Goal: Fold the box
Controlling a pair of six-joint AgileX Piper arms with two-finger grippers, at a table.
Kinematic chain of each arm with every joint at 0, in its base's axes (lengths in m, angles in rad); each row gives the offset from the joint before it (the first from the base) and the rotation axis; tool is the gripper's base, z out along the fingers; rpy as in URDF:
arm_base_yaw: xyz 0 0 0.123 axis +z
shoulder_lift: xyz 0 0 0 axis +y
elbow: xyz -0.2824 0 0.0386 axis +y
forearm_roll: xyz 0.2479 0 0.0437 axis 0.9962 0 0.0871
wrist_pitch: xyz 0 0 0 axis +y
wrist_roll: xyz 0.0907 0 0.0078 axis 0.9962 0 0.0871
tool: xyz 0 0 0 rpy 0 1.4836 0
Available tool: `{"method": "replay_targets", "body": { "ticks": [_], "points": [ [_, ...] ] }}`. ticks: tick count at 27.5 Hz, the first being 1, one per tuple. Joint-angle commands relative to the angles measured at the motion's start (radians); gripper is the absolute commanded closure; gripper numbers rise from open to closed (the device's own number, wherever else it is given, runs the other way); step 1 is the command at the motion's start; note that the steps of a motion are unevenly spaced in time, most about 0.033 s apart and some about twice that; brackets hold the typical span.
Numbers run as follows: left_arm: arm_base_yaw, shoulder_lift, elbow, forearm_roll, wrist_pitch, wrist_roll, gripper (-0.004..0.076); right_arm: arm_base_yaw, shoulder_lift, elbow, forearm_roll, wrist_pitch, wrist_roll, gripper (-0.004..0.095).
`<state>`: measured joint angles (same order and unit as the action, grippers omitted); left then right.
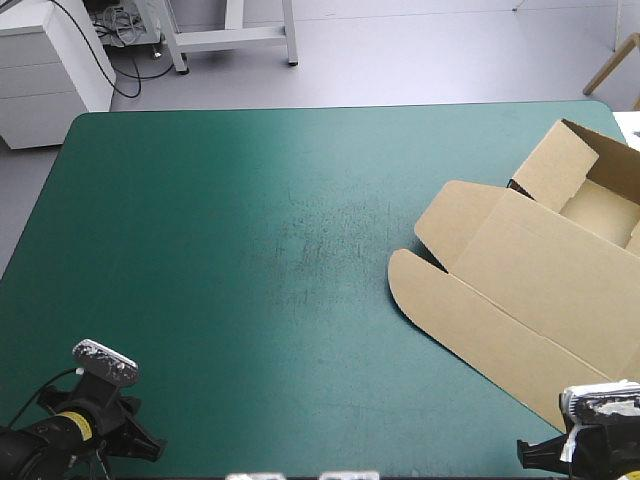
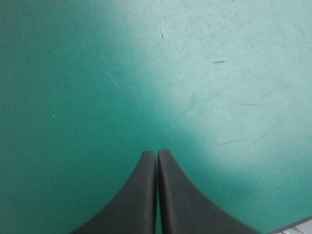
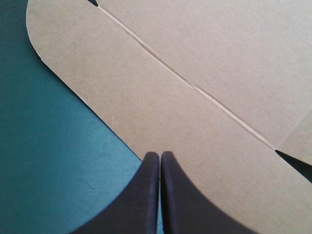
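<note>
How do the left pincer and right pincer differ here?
The left pincer hangs over bare teal-green cover; the right pincer hangs over the brown box at its edge. The left is at the cover's near left corner, the right at its near right. Both are shut.

Box (image 1: 540,280) runs off the high view's right side; tray's right wall and lid's right end cut away. Right wrist view catches only a stretch of flat lid and green cover. From above, fingers of left gripper (image 2: 157,163) and right gripper (image 3: 160,163) hidden under their wrists. Can't tell if right gripper touches the board. Bench (image 1: 250,250) near corners cropped
</note>
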<state>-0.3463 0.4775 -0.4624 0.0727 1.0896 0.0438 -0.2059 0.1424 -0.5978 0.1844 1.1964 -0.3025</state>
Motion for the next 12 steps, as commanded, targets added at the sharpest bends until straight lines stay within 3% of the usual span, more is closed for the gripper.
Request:
{"method": "replay_targets", "body": {
  "ticks": [1, 12],
  "points": [
    [-0.004, 0.006, -0.024, 0.004, -0.037, -0.013, 0.0734, 0.003, 0.014, -0.021, 0.007, -0.084, 0.000, 0.0922],
    [-0.004, 0.006, -0.024, 0.004, -0.037, -0.013, 0.0734, 0.003, 0.014, -0.002, 0.007, -0.175, 0.000, 0.0922]
  ]
}}
